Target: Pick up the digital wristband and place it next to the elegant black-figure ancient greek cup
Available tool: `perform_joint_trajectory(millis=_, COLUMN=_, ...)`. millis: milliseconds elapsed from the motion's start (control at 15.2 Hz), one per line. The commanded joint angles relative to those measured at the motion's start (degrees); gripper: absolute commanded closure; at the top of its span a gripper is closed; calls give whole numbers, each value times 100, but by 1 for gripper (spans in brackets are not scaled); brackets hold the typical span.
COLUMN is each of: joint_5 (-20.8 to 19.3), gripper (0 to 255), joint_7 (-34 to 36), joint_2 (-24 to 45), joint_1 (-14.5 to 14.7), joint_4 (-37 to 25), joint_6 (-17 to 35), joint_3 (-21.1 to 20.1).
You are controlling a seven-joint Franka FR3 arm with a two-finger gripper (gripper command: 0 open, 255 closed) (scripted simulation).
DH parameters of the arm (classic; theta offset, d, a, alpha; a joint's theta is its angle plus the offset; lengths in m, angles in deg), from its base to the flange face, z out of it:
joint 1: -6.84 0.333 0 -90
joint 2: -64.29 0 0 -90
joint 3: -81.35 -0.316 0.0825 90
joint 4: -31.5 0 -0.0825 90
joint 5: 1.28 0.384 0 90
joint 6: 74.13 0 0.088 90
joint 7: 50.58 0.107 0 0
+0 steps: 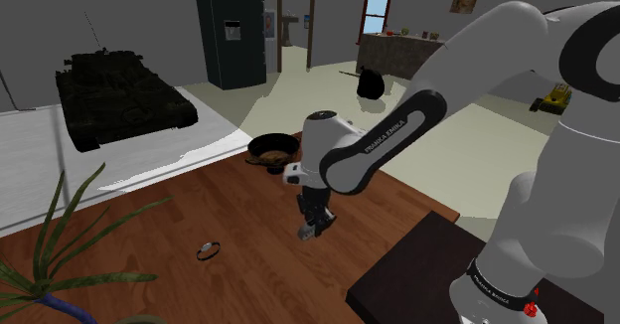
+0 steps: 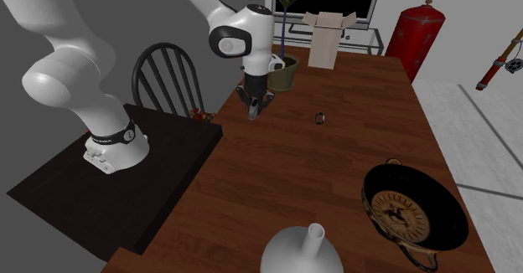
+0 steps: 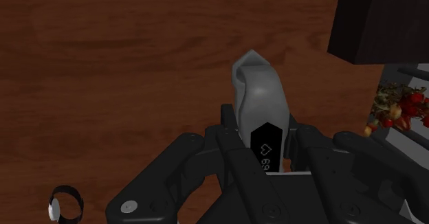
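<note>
My fingers pinch the grey digital wristband, its small black display facing the wrist camera, and hold it raised over the brown wooden desk near my stand. The dark two-handled Greek cup sits well apart toward the far end, past a small ring lying on the wood. As I judge it, I should keep a firm grip, carry the band level above the ring, and lower it just beside the cup's rim, not inside it, clear of the white vase.
</note>
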Motion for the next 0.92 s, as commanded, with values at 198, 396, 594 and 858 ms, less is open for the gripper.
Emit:
perform_joint_trajectory(millis=198, joint_5=43, gripper=255, joint_7=-4, joint_2=-308, joint_1=-4, joint_4=-88, joint_6=-396, joint_3=-5)
perform_joint_trajectory(millis=396, joint_5=64, gripper=255, joint_7=-9, joint_2=-487, joint_1=-7, joint_4=-153, joint_6=-638, joint_3=-1)
perform_joint_trajectory(millis=594, joint_5=82, gripper=255, joint_7=-11, joint_2=-655, joint_1=-9, joint_4=-230, joint_6=-882, joint_3=4)
perform_joint_trajectory(millis=858, joint_5=-6, gripper=255, joint_7=-159, joint_2=-457, joint_1=-122, joint_4=-640, joint_6=-1109, joint_3=118)
